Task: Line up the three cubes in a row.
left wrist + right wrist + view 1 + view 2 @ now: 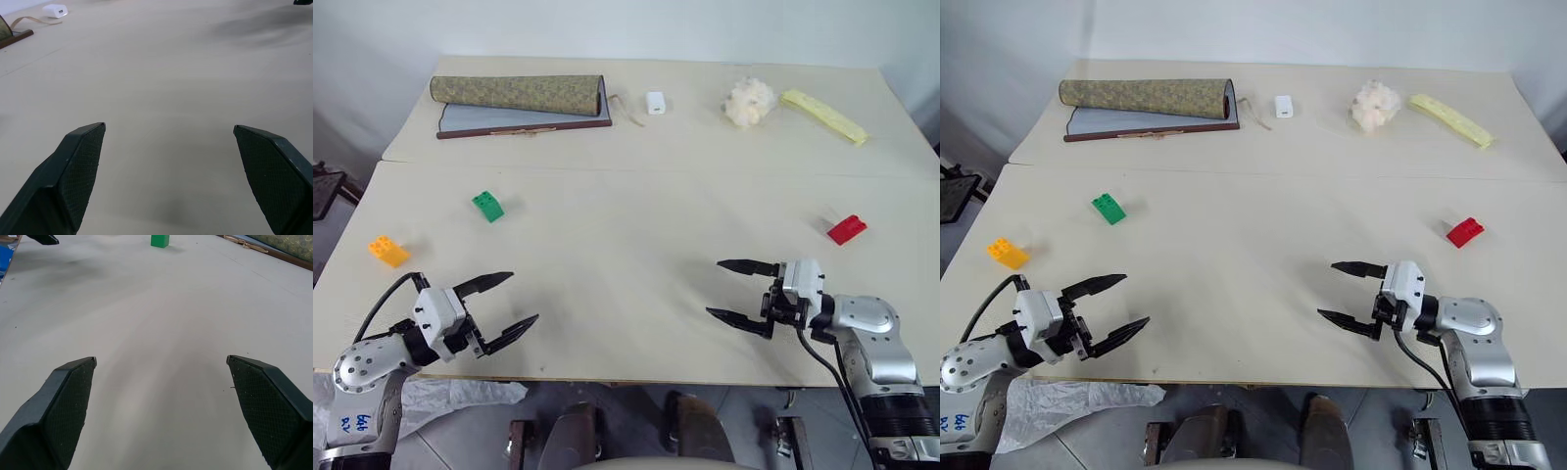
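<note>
Three cubes lie apart on the cream table (626, 225). The green cube (488, 206) sits left of centre, the orange-yellow cube (388, 251) near the left edge, and the red cube (846, 229) at the right. My left gripper (519, 302) hovers open near the front left, below and to the right of the orange-yellow cube, holding nothing. My right gripper (726, 290) hovers open at the front right, below and to the left of the red cube, and is empty too. The green cube (160, 240) also appears far off in the right wrist view.
At the back lie a rolled mat on a flat board (519, 102), a small white block (655, 102), a white fluffy clump (749, 102) and a yellow strip (822, 116). A seam (656, 168) crosses the table between back and front halves.
</note>
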Motion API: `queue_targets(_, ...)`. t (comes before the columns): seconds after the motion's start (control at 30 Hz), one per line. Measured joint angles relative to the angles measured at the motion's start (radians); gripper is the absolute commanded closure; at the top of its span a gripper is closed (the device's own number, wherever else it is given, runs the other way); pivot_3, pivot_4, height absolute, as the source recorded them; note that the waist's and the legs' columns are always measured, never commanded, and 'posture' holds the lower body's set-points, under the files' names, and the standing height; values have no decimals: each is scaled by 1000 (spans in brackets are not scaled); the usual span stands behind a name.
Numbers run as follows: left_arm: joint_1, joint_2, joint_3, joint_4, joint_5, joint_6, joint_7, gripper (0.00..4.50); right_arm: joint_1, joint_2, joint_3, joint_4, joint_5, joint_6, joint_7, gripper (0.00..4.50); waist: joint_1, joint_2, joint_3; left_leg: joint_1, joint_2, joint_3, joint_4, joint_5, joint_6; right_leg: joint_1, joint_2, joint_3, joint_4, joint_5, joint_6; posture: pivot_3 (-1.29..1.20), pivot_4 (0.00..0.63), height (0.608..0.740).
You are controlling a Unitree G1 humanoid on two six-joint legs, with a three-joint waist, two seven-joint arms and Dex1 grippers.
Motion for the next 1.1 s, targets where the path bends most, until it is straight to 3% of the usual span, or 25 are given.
queue_targets(0.17, -38, 1, 0, 0, -24, 59, 3, 31, 32, 0, -37, -34, 1, 6, -63, 0, 5, 0, 0, 0, 0, 0, 0, 0, 0, 0, 0, 0, 0, 0, 0, 0, 150, 740)
queue_targets(0.37, -96, 22, -66, -57, -101, 224, -20, 31, 151, -41, -263, -122, 82, 105, -219, 0, 18, 0, 0, -1, -1, -1, 0, 0, 1, 0, 0, 0, 0, 0, 0, 0, 150, 740)
queue_targets(0.57, -292, -72, -304, -93, -82, 253, -82, 31, 347, -58, -604, -24, 101, 113, -360, 0, 48, 1, -2, 1, -2, 3, 0, -1, 2, 5, 0, -2, -4, 1, 1, 0, 150, 740)
queue_targets(0.63, -333, -96, -360, -70, -56, 257, -90, 31, 382, -49, -649, 26, 100, 111, -391, 0, 38, 1, -2, 2, -2, 5, 0, -1, 2, 5, 0, -1, -4, 1, 1, 0, 150, 740)
queue_targets(0.93, -451, -169, -422, 5, -33, 259, -108, 31, 302, -70, -606, 153, 54, 124, -444, 0, -7, 3, -3, 9, 0, 11, -1, -1, 2, 7, 1, 7, -1, 1, 2, 0, 150, 740)
queue_targets(1.1, -453, -169, -429, 5, -37, 279, -122, 31, 60, -222, -494, 341, 5, 202, -409, 0, -3, 4, -3, 11, 0, 11, 0, -1, 3, 9, 1, 9, -2, 1, 3, 0, 150, 740)
